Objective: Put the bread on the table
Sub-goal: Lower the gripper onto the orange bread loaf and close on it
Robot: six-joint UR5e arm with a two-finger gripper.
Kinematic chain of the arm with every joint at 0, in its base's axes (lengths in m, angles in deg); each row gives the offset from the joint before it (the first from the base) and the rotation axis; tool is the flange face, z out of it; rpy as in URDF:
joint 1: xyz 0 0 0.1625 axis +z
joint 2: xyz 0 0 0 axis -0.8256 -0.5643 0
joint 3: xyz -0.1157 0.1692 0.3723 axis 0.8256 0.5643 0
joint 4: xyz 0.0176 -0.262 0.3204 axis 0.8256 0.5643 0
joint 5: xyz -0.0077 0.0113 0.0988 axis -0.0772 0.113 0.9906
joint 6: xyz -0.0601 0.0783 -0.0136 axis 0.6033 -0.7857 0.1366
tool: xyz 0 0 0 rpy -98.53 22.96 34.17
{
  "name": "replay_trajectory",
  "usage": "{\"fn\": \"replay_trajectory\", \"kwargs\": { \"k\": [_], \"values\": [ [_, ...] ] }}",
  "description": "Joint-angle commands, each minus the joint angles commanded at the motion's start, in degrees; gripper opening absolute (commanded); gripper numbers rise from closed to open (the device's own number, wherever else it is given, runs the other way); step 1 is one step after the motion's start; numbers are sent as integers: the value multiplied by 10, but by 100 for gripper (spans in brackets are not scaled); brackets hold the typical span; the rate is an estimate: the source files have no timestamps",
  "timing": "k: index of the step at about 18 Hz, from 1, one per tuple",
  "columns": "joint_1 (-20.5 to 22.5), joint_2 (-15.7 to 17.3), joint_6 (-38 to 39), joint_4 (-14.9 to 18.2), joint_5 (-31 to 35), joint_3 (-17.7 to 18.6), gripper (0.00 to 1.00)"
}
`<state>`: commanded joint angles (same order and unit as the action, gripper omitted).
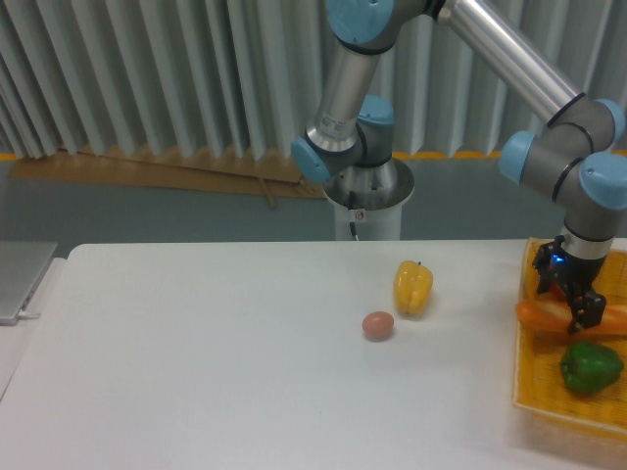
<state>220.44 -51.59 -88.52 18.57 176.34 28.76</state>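
Observation:
The bread [541, 317], a long golden-orange loaf, lies across the yellow wicker basket [549, 406] at the right edge, its left end sticking out over the basket's rim. My gripper [567, 302] hangs straight down over the bread, right of its left end. One finger sits behind the loaf and one in front, jaws apart and straddling it. The white table [196, 372] stretches out to the left of the basket.
A green pepper [591, 366] lies in the basket just in front of the bread. A yellow bell pepper [412, 287] and a small pinkish-brown ball [378, 325] stand mid-table. The robot's base [367, 201] is behind the far edge; a grey flat object [20, 279] lies at the left.

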Motion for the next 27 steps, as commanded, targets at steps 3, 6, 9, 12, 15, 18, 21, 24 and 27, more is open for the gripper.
{"fn": "replay_trajectory", "kwargs": {
  "k": [3, 6, 9, 12, 15, 18, 21, 24, 27],
  "values": [
    [-1, -9, 1, 0, -2, -4, 100],
    [-1, -8, 0, 0, -2, -4, 96],
    [0, -6, -3, 0, -3, -4, 68],
    [0, -4, -3, 1, -2, -4, 64],
    [0, -4, -3, 3, -3, -5, 62],
    [-1, 0, -1, 4, -2, -6, 59],
    [-2, 7, 1, 7, -2, -6, 56],
    [-7, 12, 1, 9, -2, -6, 56],
    [-10, 26, 3, 22, -2, -11, 56]
  ]
}}
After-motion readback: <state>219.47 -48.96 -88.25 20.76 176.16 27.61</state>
